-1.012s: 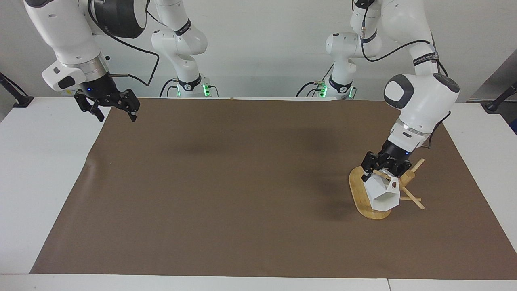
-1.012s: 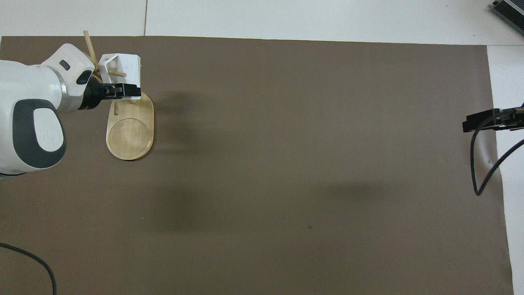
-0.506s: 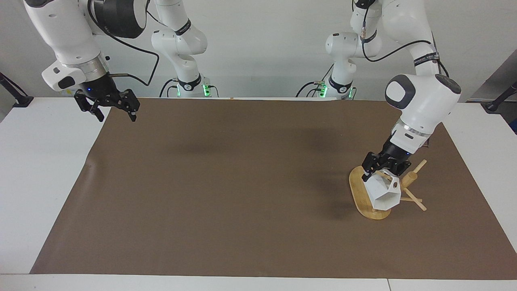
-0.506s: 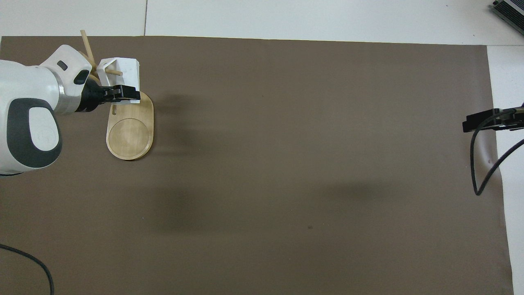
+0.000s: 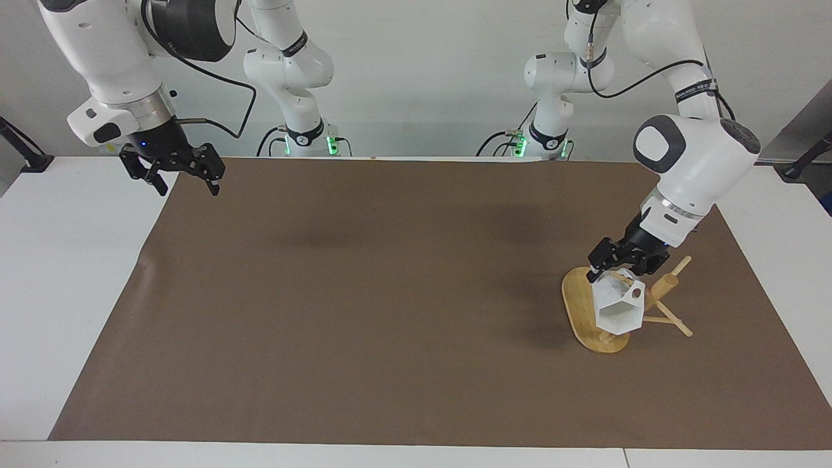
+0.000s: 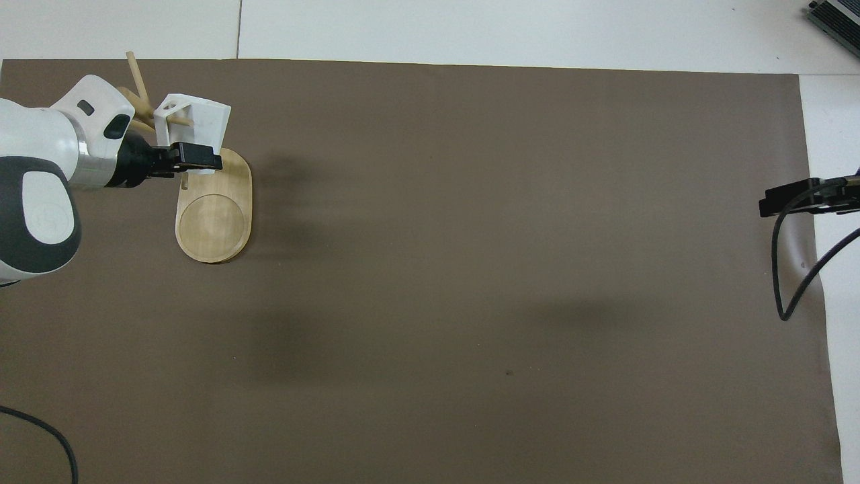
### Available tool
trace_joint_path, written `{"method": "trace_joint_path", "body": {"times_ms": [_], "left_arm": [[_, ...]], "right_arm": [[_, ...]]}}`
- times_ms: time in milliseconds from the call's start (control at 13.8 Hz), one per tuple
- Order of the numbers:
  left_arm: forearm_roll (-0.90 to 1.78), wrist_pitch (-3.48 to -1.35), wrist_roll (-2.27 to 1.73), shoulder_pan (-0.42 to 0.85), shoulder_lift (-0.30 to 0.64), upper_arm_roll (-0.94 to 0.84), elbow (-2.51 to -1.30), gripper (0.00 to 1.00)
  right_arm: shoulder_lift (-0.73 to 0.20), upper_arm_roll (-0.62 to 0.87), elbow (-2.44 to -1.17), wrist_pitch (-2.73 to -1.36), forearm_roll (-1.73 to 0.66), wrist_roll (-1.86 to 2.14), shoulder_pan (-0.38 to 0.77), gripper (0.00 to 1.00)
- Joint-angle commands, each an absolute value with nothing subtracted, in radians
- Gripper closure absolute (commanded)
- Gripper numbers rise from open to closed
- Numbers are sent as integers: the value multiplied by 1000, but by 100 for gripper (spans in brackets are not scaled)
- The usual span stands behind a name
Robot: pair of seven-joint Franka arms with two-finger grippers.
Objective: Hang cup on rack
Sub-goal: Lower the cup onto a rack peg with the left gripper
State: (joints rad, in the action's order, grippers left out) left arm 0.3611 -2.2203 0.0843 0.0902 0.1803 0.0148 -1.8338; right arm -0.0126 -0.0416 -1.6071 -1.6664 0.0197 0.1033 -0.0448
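The white faceted cup [image 5: 617, 311] sits against the bamboo rack [image 5: 578, 305] toward the left arm's end of the table. A thin peg passes through the hole in its handle. The rack's oval base lies on the mat, and its post and pegs stand beside the cup. My left gripper [image 5: 615, 269] is opening at the cup's upper wall. In the overhead view the left gripper [image 6: 196, 157] covers the edge of the cup [image 6: 198, 117] over the rack's base [image 6: 213, 222]. My right gripper [image 5: 187, 184] is open and empty, and waits over the mat's edge at the right arm's end [image 6: 772, 202].
A brown mat [image 5: 390, 292] covers most of the white table. A black cable [image 6: 783, 269] loops down from the right arm over the mat's edge.
My left gripper has moved a little toward the left arm's end. The rack's post and pegs have shifted the same way. The right arm has not moved.
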Motion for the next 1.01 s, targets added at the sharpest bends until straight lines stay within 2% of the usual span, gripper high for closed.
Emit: {"method": "trace_joint_path", "body": {"times_ms": [0,361,940], "left_arm": [[347,-2189,80,80,155,12,-1841,0],[223,-2109,78,84,106,17,-1835,0],[37,-1841,60,95,-61,-1,-1818,0]], "right_arm": [[2,-37,-1617,-1652,17,104,-51,0],[2,-37,-1617,-1652,17,104,-51,0],[2,-37,-1617,-1652,17,103,-51,0]]}}
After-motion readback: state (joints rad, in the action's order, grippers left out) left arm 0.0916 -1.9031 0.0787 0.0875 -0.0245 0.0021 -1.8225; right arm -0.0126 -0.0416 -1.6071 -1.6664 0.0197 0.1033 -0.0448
